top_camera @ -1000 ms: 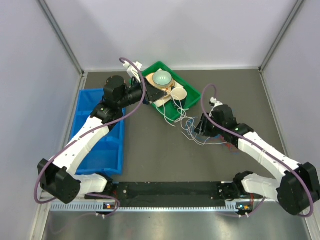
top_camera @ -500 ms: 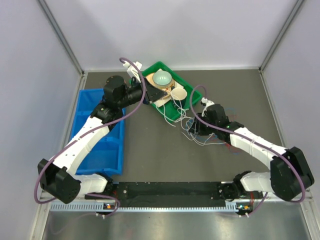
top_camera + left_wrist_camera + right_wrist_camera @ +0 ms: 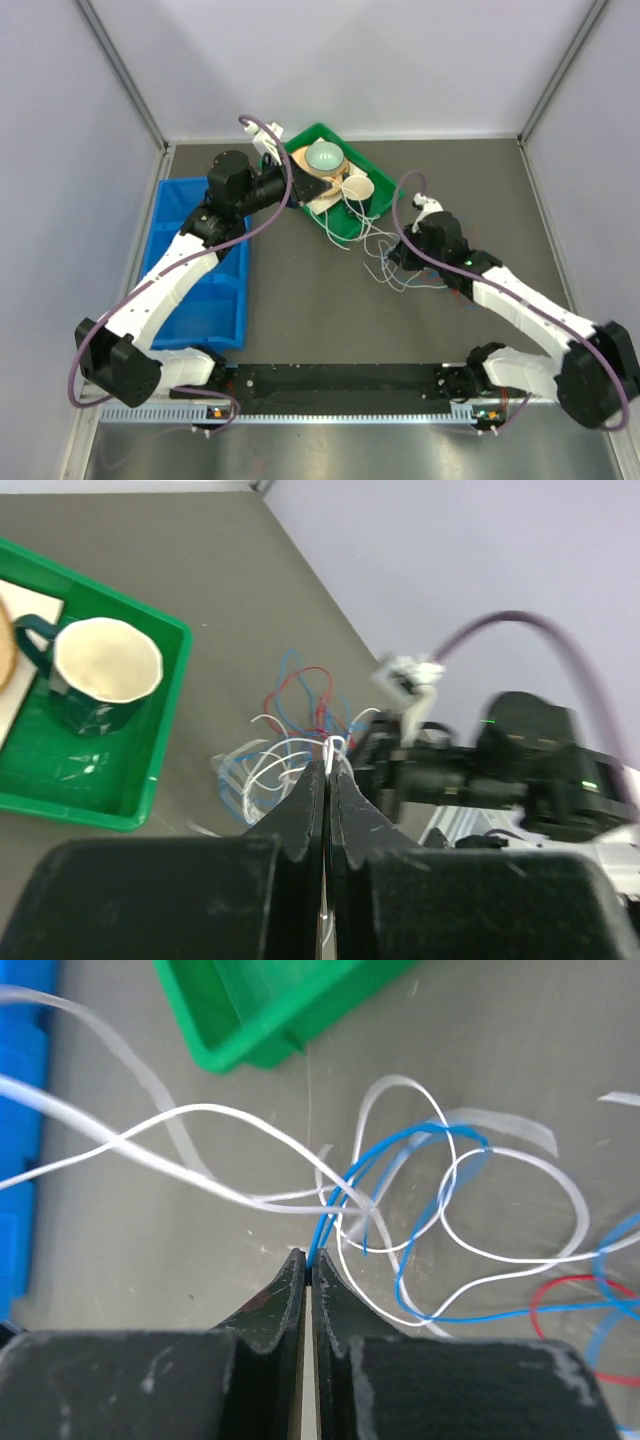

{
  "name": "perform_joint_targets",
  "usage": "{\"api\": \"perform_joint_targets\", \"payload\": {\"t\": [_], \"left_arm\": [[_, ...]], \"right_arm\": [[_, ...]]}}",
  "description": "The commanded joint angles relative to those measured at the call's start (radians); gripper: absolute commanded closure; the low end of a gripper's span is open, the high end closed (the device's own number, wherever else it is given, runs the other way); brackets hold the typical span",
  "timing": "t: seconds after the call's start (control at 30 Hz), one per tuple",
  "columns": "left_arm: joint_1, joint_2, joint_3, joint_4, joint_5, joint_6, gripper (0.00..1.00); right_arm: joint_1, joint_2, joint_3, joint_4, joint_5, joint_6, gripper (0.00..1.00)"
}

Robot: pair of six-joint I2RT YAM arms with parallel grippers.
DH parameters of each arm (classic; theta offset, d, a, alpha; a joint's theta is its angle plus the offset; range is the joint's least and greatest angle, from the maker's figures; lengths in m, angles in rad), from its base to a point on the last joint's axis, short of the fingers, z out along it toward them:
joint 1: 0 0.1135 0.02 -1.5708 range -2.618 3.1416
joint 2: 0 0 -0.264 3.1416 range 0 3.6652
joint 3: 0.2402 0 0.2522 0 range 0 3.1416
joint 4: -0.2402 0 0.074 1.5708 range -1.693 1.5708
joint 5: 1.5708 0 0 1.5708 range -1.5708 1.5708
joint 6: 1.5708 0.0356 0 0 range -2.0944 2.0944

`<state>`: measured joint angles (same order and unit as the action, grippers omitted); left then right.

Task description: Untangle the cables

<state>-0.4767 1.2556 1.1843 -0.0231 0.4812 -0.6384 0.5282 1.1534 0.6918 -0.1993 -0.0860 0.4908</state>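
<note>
The cables lie in a tangle on the dark table, right of the green tray. My left gripper hovers at the tray and is shut on the white cable, which runs out from its tips to the tangle. My right gripper sits at the tangle's right side. Its tips are shut on the blue cable. White loops stretch left across that view. The red cable lies at the right, and it also shows in the left wrist view.
The green tray holds a pale bowl, a dark mug with a cream inside, and a flat wooden piece. A blue bin lies along the left. Grey walls close in the table on three sides.
My right arm swung left toward the tray, then came back right with the blue cable, and the white strands are now drawn out more. The left arm has not moved.
</note>
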Motion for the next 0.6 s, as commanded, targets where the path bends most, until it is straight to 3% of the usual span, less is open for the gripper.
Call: {"api": "perform_joint_targets", "payload": {"t": [0.0, 0.33, 0.57], "left_arm": [[0.016, 0.001, 0.057, -0.041, -0.09, 0.074, 1.0], [0.2, -0.015, 0.049, -0.146, -0.177, 0.074, 1.0], [0.308, -0.082, 0.027, -0.196, -0.221, 0.088, 1.0]], "right_arm": [[-0.008, -0.167, 0.028, -0.109, 0.111, -0.014, 1.0], [-0.212, -0.448, 0.124, -0.428, 0.19, -0.103, 1.0], [-0.246, -0.514, 0.29, -0.52, 0.4, -0.043, 1.0]]}}
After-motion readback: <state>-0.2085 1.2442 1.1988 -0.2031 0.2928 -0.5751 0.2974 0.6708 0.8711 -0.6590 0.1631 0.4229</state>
